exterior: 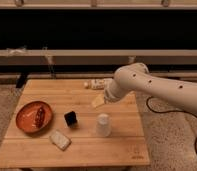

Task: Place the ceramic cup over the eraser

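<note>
We are looking down on a wooden table (52,156); a small dark mark near its front right corner is too small to read. The ceramic cup (103,125) is standing right of centre, its long axis vertical and its narrower end pointing up. The eraser (70,118) is sitting just to the cup's left, apart from it. Further left, an orange-red plate (25,122) is carrying a dark reddish item (40,116), and a pale flat slab (60,140) is lying in front of the eraser. A pale object (98,84) is lying at the far edge. The gripper (98,101) is hanging above the table just behind the cup, jaws released and grasping nothing.
</note>
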`<act>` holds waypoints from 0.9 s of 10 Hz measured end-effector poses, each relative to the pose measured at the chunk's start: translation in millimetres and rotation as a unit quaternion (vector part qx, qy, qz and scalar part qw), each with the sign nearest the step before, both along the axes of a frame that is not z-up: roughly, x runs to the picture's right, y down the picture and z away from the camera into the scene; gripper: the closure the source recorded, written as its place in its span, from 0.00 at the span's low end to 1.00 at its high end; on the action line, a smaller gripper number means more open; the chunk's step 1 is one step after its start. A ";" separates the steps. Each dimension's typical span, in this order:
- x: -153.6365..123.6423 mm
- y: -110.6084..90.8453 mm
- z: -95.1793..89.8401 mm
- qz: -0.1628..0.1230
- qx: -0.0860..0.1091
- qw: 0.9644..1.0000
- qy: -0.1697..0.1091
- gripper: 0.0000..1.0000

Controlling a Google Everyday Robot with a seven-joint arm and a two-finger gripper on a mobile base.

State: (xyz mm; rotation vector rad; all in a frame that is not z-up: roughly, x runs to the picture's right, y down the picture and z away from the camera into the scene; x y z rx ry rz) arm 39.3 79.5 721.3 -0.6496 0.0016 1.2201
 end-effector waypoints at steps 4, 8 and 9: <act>9.3 34.5 7.5 -0.032 -0.038 0.998 0.035 0.20; -4.9 57.9 21.5 -0.084 -0.067 0.993 0.046 0.20; -7.1 63.0 24.9 -0.093 -0.069 0.992 0.054 0.20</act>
